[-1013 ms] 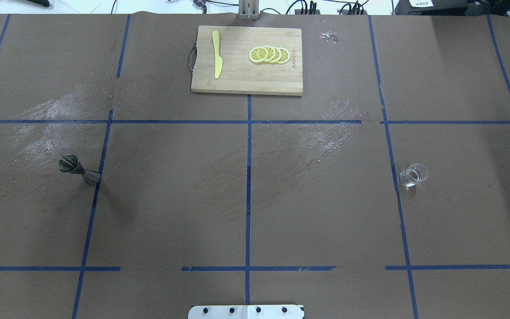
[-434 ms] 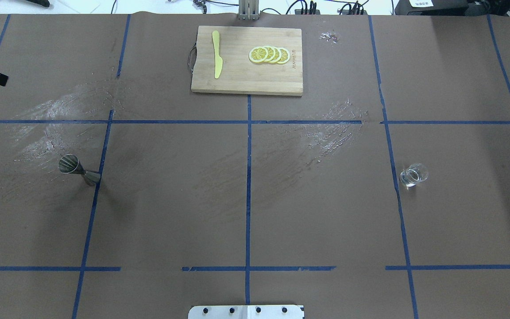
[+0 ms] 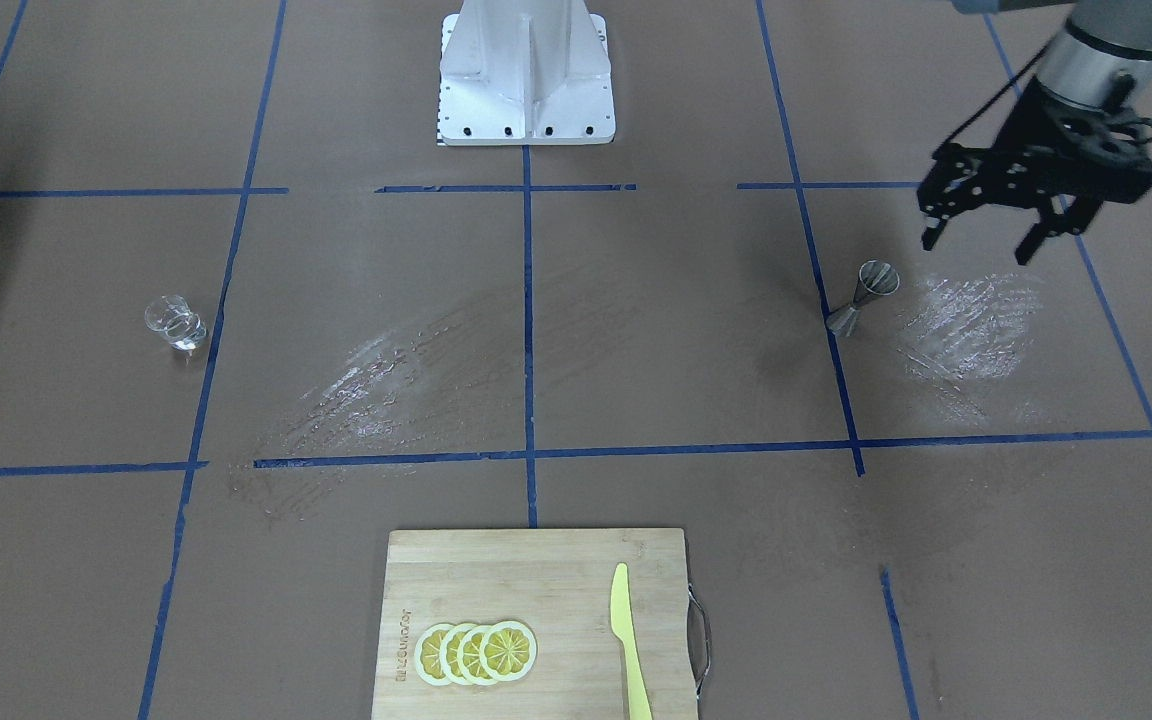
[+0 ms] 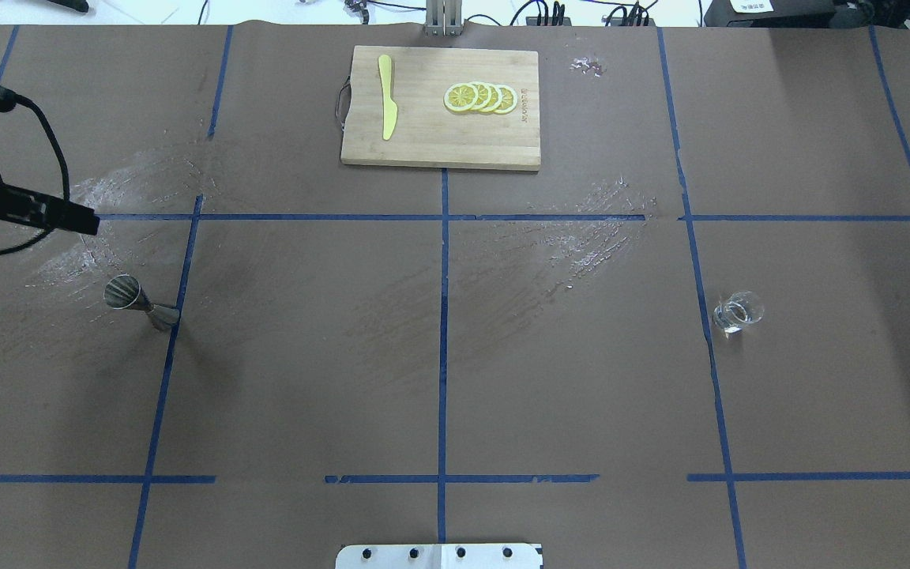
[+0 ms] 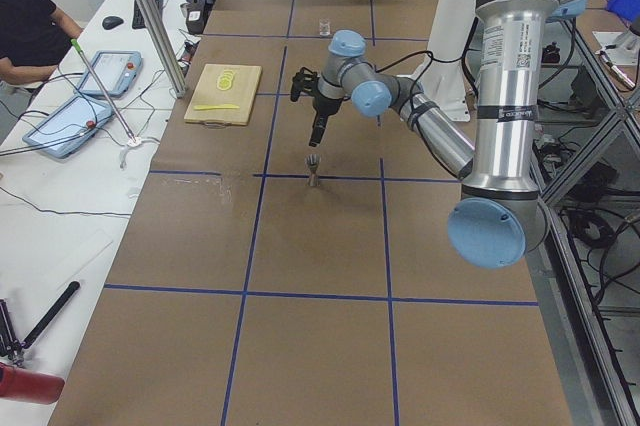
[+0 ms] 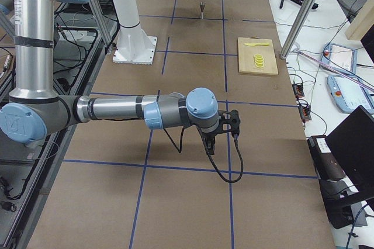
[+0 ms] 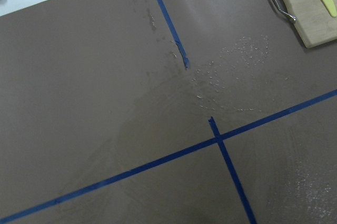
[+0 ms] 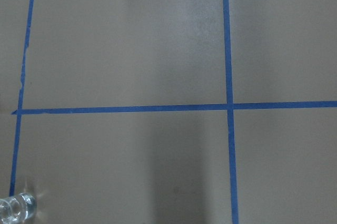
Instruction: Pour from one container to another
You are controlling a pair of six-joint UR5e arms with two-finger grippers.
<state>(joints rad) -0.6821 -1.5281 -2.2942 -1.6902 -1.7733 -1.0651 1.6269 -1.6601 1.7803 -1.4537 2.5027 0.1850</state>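
Observation:
The grey metal jigger (image 4: 139, 303) stands upright on a blue tape line at the table's left; it also shows in the front view as the jigger (image 3: 864, 294). My left gripper (image 3: 981, 238) hangs open above the table beside it, holding nothing. The clear glass cup (image 4: 738, 310) stands upright far off on the right side, and the same cup (image 8: 15, 208) sits at the bottom-left corner of the right wrist view. My right gripper (image 6: 219, 127) shows only in the exterior right view, low over bare table; I cannot tell whether it is open or shut.
A wooden cutting board (image 4: 423, 134) with a yellow knife (image 4: 386, 95) and lemon slices (image 4: 480, 97) lies at the far middle edge. Wet smears (image 4: 589, 233) mark the brown cover. The robot's base plate (image 3: 526, 120) sits at the near edge.
My left gripper has come into the overhead view from the left edge and moved down toward the jigger. The jigger and the glass cup have not moved.

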